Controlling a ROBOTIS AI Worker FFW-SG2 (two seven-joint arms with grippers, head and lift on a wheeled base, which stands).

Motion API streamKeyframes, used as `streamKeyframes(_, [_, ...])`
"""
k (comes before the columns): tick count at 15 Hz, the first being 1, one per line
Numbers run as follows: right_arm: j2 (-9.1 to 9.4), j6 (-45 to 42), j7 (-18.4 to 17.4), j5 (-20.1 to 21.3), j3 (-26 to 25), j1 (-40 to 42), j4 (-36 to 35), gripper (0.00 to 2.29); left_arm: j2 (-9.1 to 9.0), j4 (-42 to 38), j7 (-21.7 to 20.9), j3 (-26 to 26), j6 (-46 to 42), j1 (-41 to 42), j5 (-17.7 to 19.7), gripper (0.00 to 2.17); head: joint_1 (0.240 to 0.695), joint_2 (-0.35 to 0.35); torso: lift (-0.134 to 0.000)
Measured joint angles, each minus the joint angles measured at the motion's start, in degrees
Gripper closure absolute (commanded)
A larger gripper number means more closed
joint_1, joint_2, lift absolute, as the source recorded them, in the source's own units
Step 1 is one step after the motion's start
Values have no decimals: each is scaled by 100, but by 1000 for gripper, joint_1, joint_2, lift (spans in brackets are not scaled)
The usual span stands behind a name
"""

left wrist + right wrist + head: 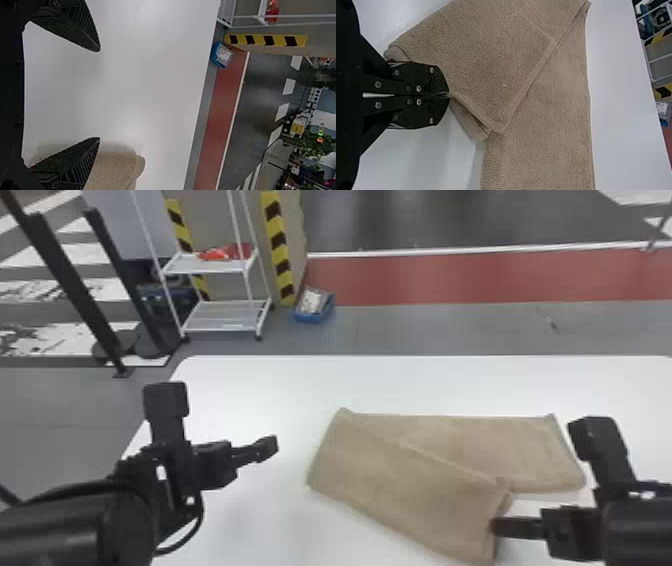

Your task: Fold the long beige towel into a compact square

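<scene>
The beige towel (pixel 400 475) lies folded over on the white table, its upper layer slanting toward the front right across the rear layer. In the head view my right gripper (pixel 495 526) is at the right end of that upper layer. The right wrist view has my right gripper (pixel 448 95) shut on the edge of the towel (pixel 494 59). My left gripper (pixel 232 417) stands open left of the towel, apart from it in the head view. In the left wrist view, nothing is between the fingers of my left gripper (pixel 100 95); the towel (pixel 113 172) shows beyond one finger.
The white table (pixel 260 385) extends behind and left of the towel. Past its far edge stand a white shelf rack (pixel 210 265) and a blue bin (pixel 314 306) on the floor. Black posts (pixel 75 285) stand at the far left.
</scene>
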Motion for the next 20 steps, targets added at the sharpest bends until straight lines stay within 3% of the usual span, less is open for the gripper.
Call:
streamKeyframes(4, [2, 0, -222, -585, -151, -213, -173, 1507, 0, 13, 0, 11, -31, -8, 6, 87, 695, 136, -124])
streamKeyframes(7, [2, 0, -242, -929, -330, -898, -185, 1507, 0, -37, -2, 24, -28, 7, 6, 87, 695, 134, -124])
streamKeyframes(11, [2, -29, -187, -1292, -511, -1222, 441, 1507, 0, -58, -39, 85, -28, 30, 40, 87, 695, 138, -124])
streamKeyframes(15, [2, -788, 48, -1890, -758, -1385, 639, 1504, 0, -58, -44, 115, 5, 1, 37, 87, 695, 156, -124])
streamKeyframes(17, [2, -1751, 300, -2357, -1063, -1392, 511, 1504, 0, -68, -44, 141, 14, 3, 36, 87, 695, 161, -124])
streamKeyframes(20, [-31, -2956, 332, -3007, -1423, -1473, 603, 1504, 0, -36, -48, 158, 4, -24, 43, 87, 695, 155, -124])
